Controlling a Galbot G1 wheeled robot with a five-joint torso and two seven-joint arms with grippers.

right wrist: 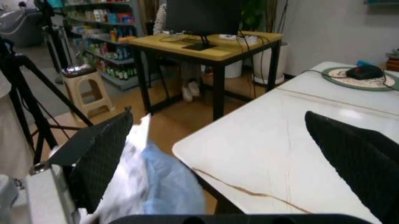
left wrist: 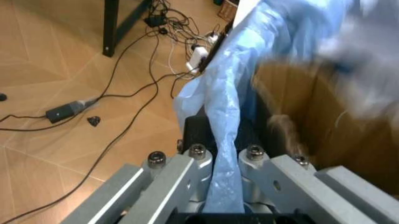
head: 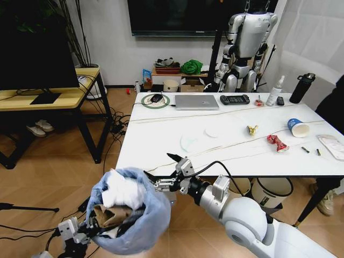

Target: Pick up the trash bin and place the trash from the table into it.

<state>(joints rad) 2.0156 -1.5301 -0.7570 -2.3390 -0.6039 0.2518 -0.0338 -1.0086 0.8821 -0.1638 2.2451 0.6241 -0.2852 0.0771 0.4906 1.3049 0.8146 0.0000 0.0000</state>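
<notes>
The trash bin [head: 131, 217], lined with a crinkled light-blue bag, is just off the table's [head: 161, 145] front-left corner. My left gripper [head: 79, 235] holds it by the rim; in the left wrist view that gripper [left wrist: 223, 161] is shut on a fold of the bag [left wrist: 227, 107]. Crumpled white paper [head: 123, 192] and brown cardboard [head: 110, 215] lie inside. My right gripper [head: 163, 172] stands open just above the bin's rim, its black pads [right wrist: 103, 151] spread wide beside the paper [right wrist: 134, 163]. On the table lie a white lid [head: 213, 131], yellow wrapper [head: 251, 129], red wrapper [head: 277, 142], paper cup [head: 298, 127] and clear packet [head: 332, 146].
A silver laptop [head: 196, 101], black controller [head: 235, 99], mouse [head: 156, 98], spray bottle [head: 274, 91] and black bottle [head: 301, 88] line the table's far edge. A yellow desk [head: 48, 97] stands to the left, cables [head: 115, 129] trail on the floor, and white bins [head: 271, 191] sit under the table.
</notes>
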